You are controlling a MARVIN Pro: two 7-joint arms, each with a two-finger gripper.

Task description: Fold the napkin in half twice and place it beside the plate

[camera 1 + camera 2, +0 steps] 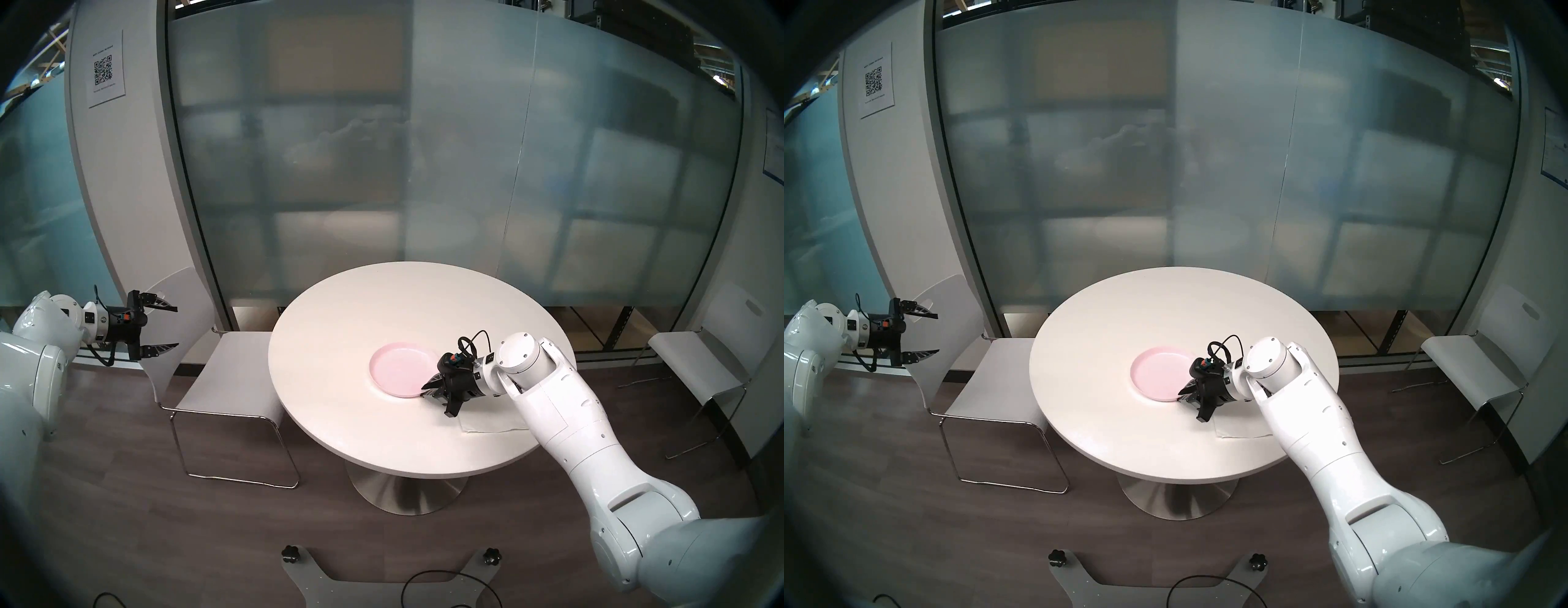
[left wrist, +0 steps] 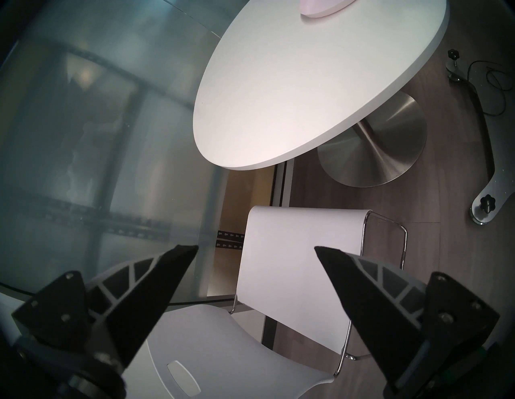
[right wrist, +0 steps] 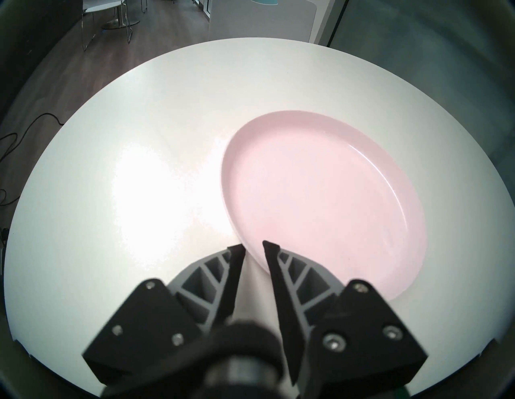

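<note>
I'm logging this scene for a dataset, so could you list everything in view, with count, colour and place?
table: one, white, round, centre of the room.
plate: one, pale pink, on the table near its middle.
napkin: one, white, flat on the table at its near right, mostly under the right arm.
chairs: two, white with chrome legs, one at each side of the table.
QR sign: one, white, on the left wall.
left claw: black, open, raised above the left chair.
right claw: black, at the plate's near rim, narrow gap between its fingers.
</note>
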